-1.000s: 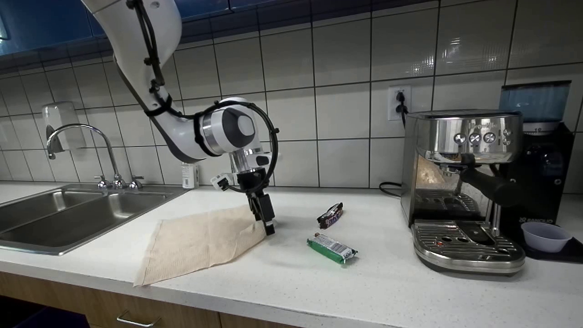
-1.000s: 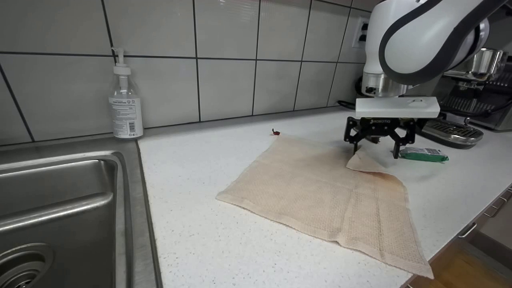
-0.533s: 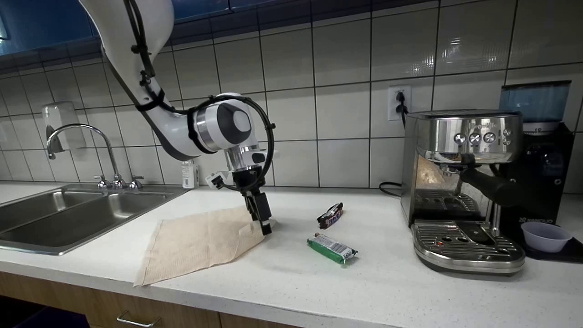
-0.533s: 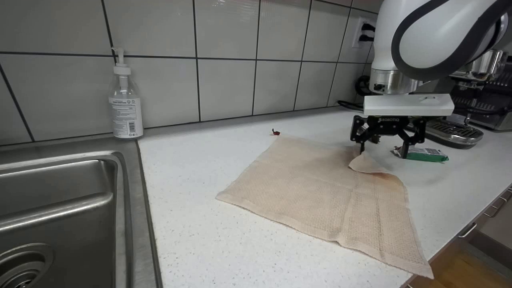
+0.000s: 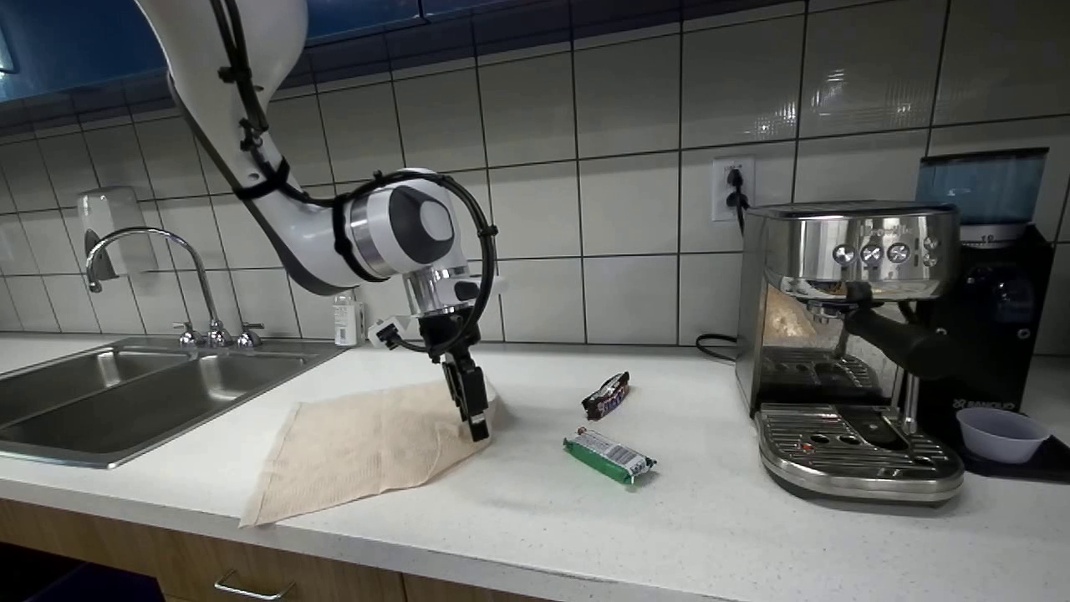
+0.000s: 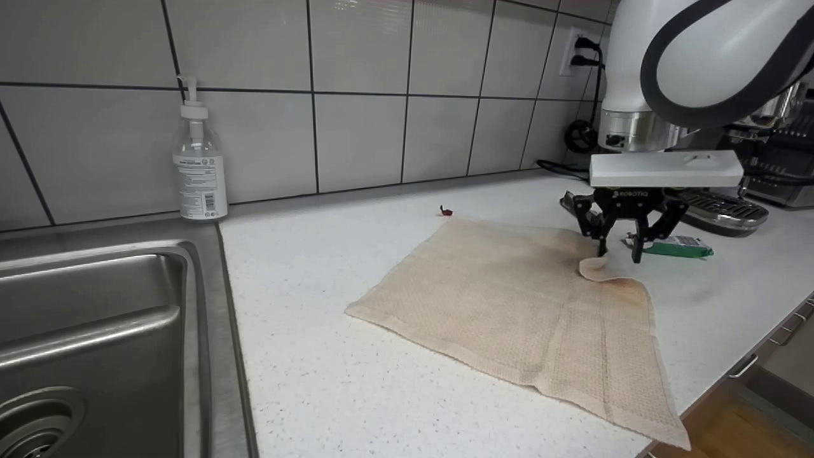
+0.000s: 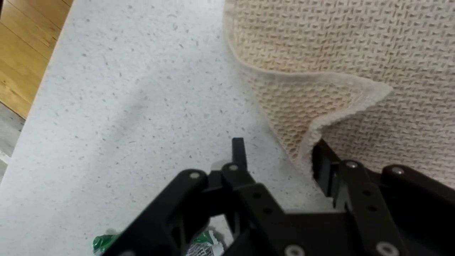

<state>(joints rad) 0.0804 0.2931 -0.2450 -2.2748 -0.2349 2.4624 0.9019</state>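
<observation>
A beige woven cloth (image 5: 359, 456) lies spread on the counter in both exterior views, one corner curled up. My gripper (image 6: 619, 256) is low over that corner, fingers pointing down. In the wrist view the gripper (image 7: 278, 147) stands partly open. The raised cloth edge (image 7: 312, 137) touches the inner side of the right finger (image 7: 321, 167). Bare counter shows beside the left finger (image 7: 239, 151), so the cloth is not pinched. A green wrapped bar (image 5: 610, 456) and a dark wrapped bar (image 5: 608, 395) lie apart from the gripper. A small red item (image 6: 446, 211) sits at the cloth's far corner.
A steel sink (image 5: 167, 380) with a faucet (image 5: 201, 276) adjoins the counter. A pump bottle (image 6: 200, 172) stands by the tiled wall. The coffee machine (image 5: 853, 251), a grinder (image 5: 995, 309) and a pale bowl (image 5: 1003, 435) occupy the far end. The counter's front edge (image 5: 376, 552) lies above drawers.
The jaws have come closer together from wide apart. My arm has shifted a little over the cloth. The curled corner, the cloth and the red item have slid slightly.
</observation>
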